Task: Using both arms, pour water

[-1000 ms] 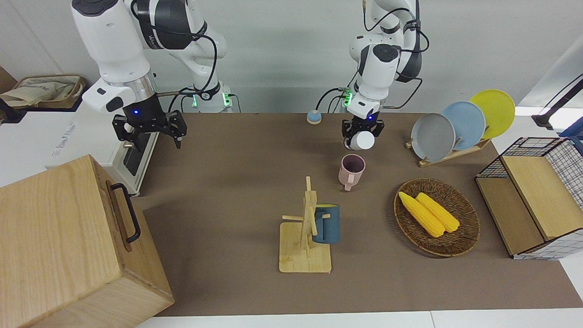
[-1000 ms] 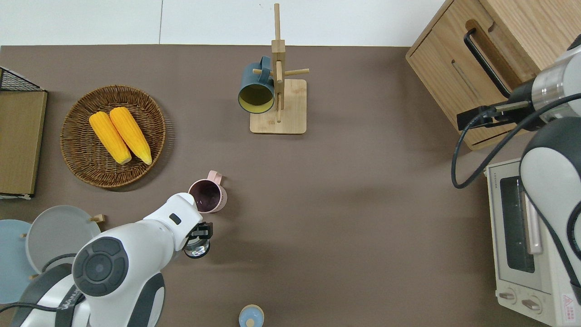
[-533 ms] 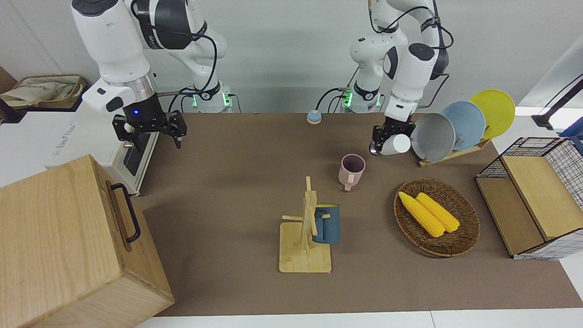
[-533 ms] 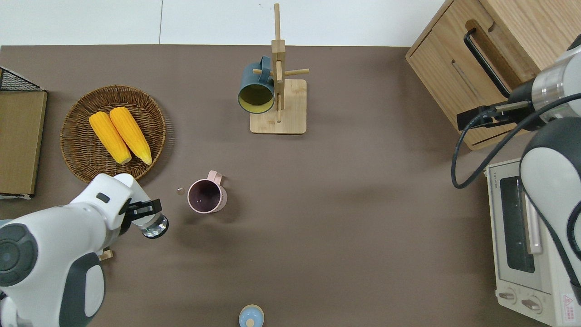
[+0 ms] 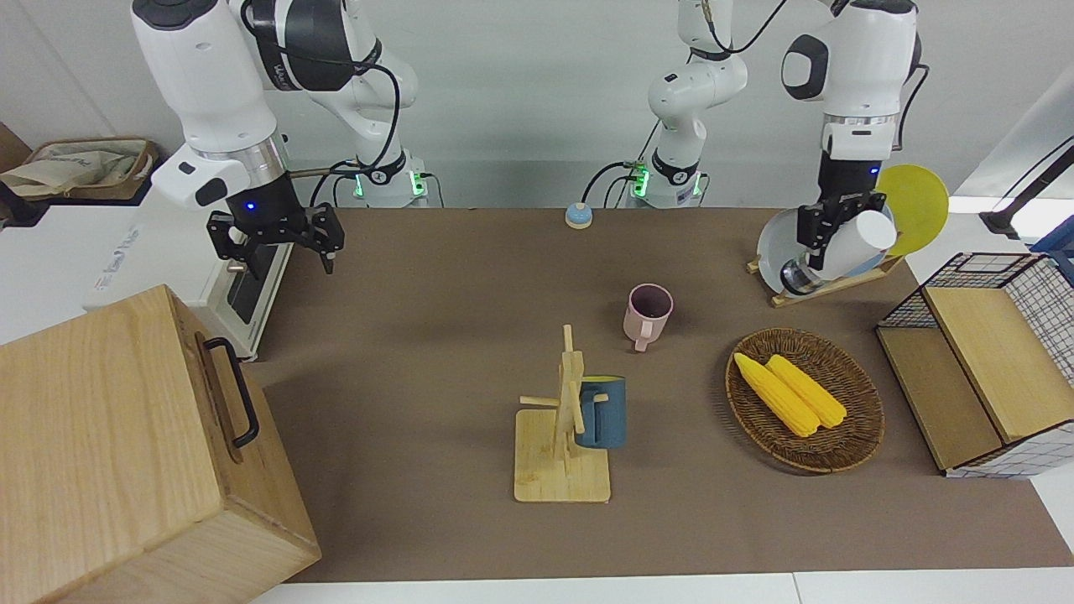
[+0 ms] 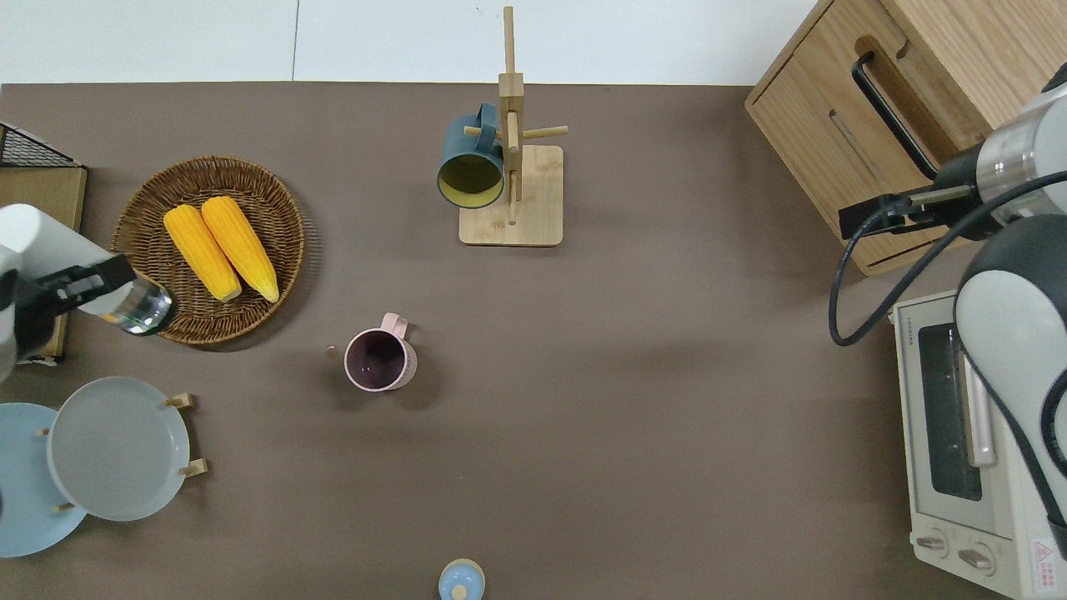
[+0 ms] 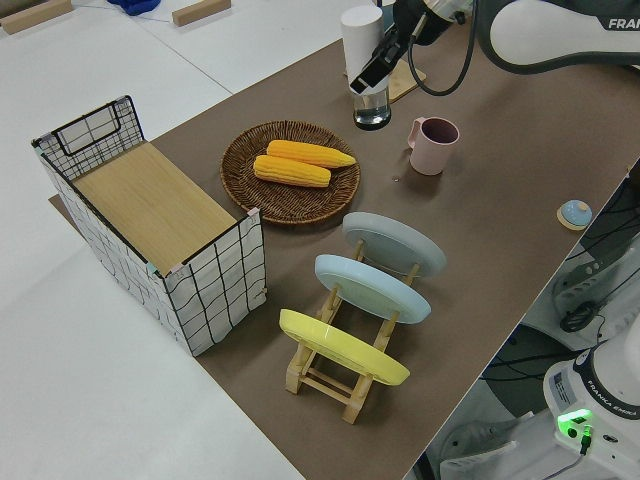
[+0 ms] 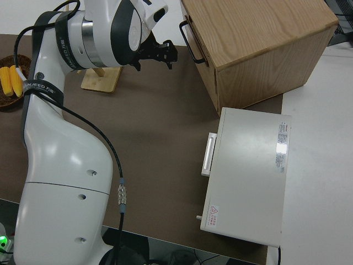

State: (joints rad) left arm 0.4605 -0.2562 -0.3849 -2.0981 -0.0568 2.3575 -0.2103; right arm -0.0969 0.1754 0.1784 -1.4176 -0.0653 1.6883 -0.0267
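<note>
My left gripper is shut on a bottle with a white top and a clear base. It holds the bottle tilted in the air over the rim of the wicker basket, toward the left arm's end of the table. The left side view shows the same bottle and gripper. A pink mug stands upright mid-table, open side up, apart from the bottle. Water is not visible in any view. My right gripper is open and its arm is parked.
A wooden mug tree carries a blue mug. Two corn cobs lie in the basket. A rack of plates, a wire crate, a wooden box, a toaster oven and a small blue knob ring the table.
The left arm has swung the bottle away from beside the pink mug toward its own end of the table and lifted it. The right arm has not moved.
</note>
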